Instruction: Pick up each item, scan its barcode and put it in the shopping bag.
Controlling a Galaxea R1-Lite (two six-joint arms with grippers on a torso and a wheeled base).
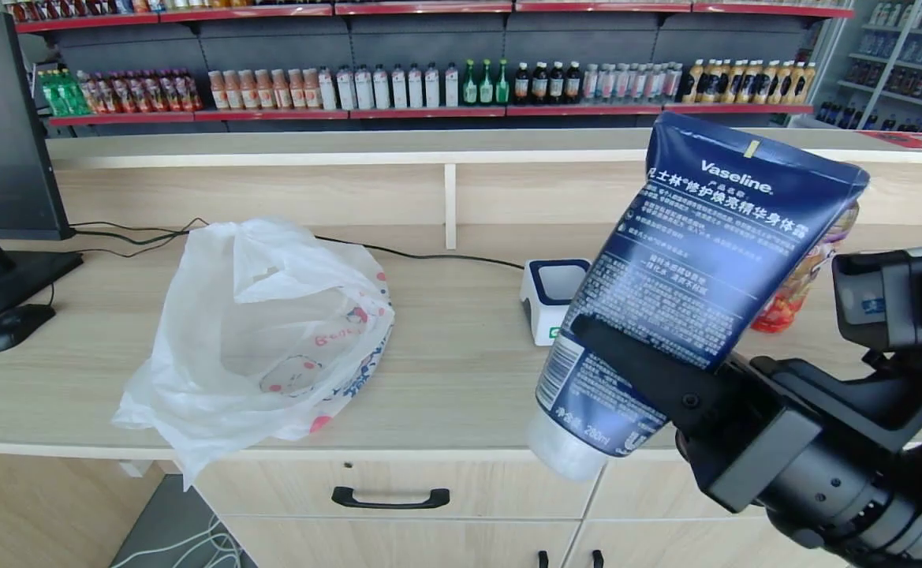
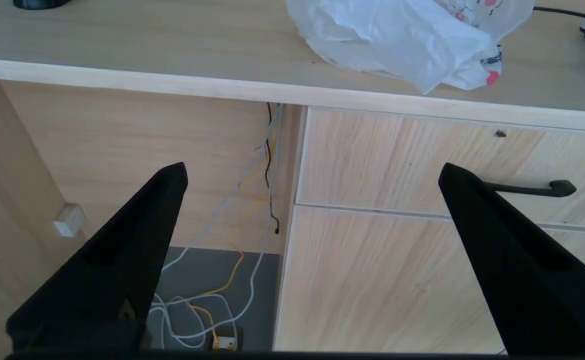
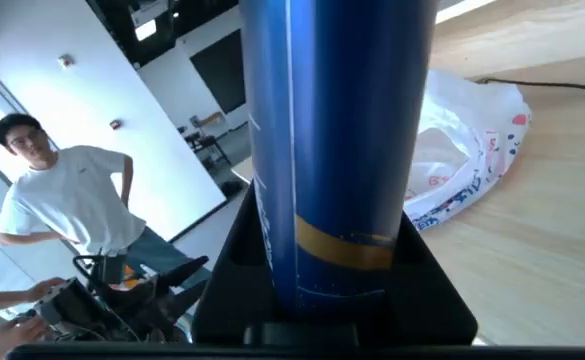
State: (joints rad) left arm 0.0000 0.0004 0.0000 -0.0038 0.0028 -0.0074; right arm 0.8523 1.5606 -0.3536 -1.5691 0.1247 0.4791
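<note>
White plastic shopping bag (image 1: 263,339) slumps on the counter (image 1: 461,379), left of centre, its contents unclear. Right gripper (image 1: 626,371) clamps a blue tube (image 1: 705,260), raised at near right, partly hiding the scanner (image 1: 546,304) and a bright packet (image 1: 808,276). Left gripper (image 2: 312,180) hangs spread wide, holding nothing, before the drawers (image 2: 422,160).

The blue tube (image 1: 705,260) partly hides the scanner (image 1: 546,296) and the orange packet (image 1: 780,315)

Shopping bag (image 1: 259,339) across all three views
</note>
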